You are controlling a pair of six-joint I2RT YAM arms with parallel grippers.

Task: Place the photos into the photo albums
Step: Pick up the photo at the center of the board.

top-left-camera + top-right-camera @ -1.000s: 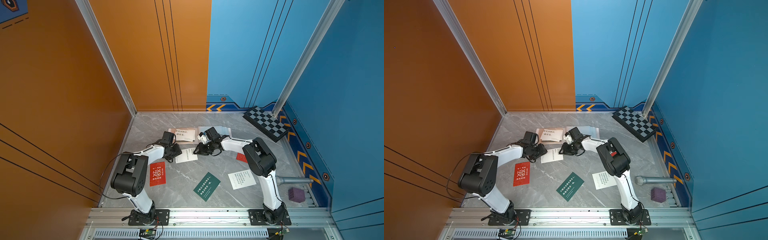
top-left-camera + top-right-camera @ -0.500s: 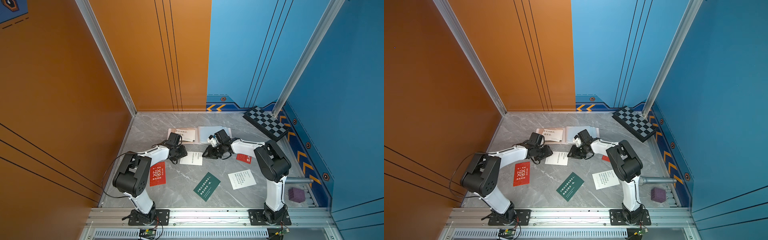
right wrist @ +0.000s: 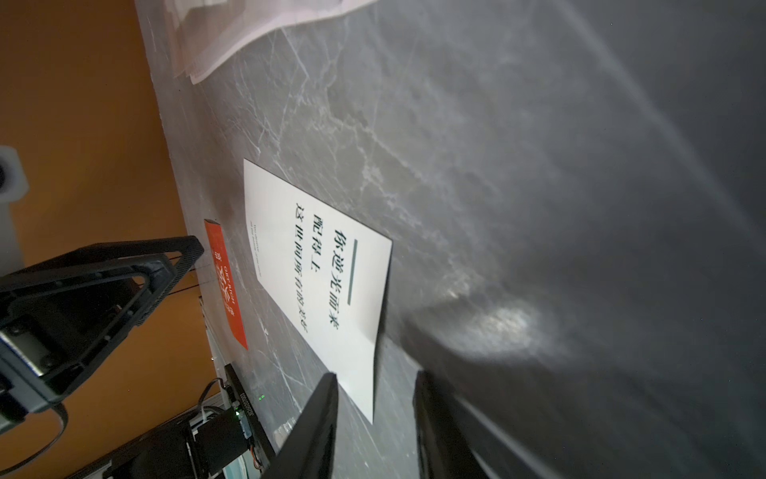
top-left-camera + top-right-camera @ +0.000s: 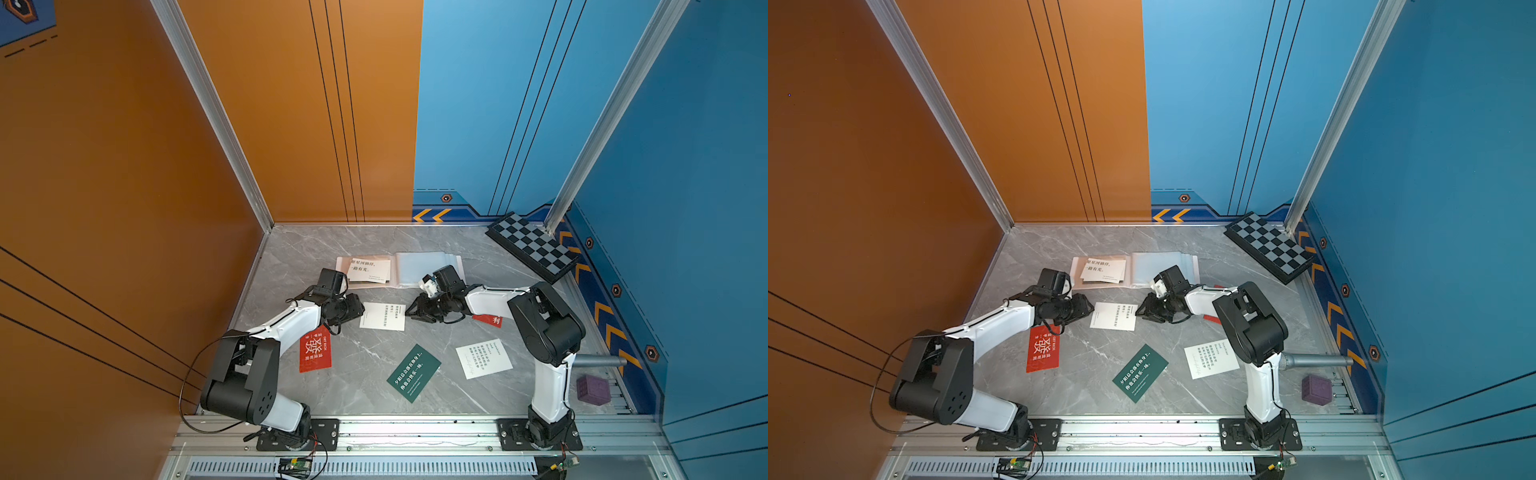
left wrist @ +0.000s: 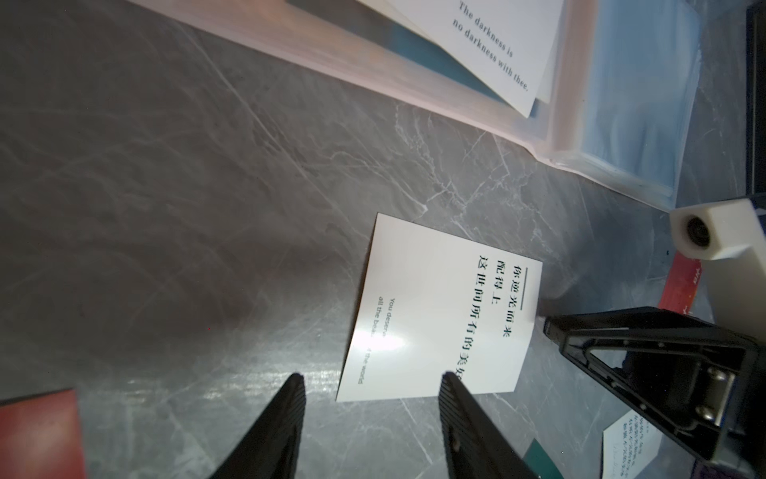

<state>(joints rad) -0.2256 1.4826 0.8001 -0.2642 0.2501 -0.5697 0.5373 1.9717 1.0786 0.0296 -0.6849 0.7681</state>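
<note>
The photo album (image 4: 419,266) lies open at the back, with one white photo (image 4: 370,270) resting on its left page. Another white photo (image 4: 382,316) lies flat on the table between my two grippers. My left gripper (image 5: 371,379) is open at that photo's left edge, holding nothing. My right gripper (image 3: 375,379) is open at its right edge, and a corner of the photo (image 3: 323,282) lies between the fingertips. A red photo (image 4: 316,349), a green photo (image 4: 413,372) and a white photo (image 4: 484,358) lie nearer the front. A second red photo (image 4: 488,319) is partly hidden under my right arm.
A black-and-grey checkered board (image 4: 532,247) leans in the back right corner. A purple cube (image 4: 592,388) and a grey microphone (image 4: 1312,360) lie at the right edge. Orange and blue walls close in the table on three sides.
The white photo between the grippers has slid a little right and toward the front, away from the album. My right arm has drawn back to the right. My right gripper has opened.
</note>
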